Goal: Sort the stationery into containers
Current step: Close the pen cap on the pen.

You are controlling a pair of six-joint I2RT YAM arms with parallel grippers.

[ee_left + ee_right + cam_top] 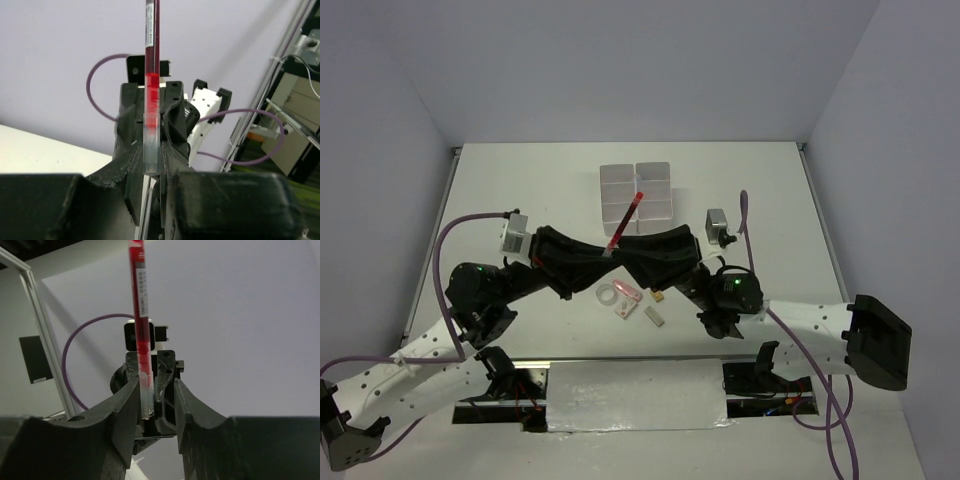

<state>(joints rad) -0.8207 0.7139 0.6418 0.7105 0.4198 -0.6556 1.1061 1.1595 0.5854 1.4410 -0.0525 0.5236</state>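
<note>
Showed a thin red pen (151, 85) standing upright, rising above two grippers met tip to tip. Was pinched at its clear lower end by the left gripper (151, 172), jaws narrowed onto the barrel. Was flanked by the right gripper (156, 390), jaws set wider than the pen, one finger beside it, the other apart. Looked light, stiff and smooth, likely to swivel or slip in so low a pinch; better taken nearer mid-barrel, squarely across. Showed the containers (655, 175) just beyond both grippers, a tape ring (610, 296) and erasers (655, 318) behind them, toward the arm bases.
</note>
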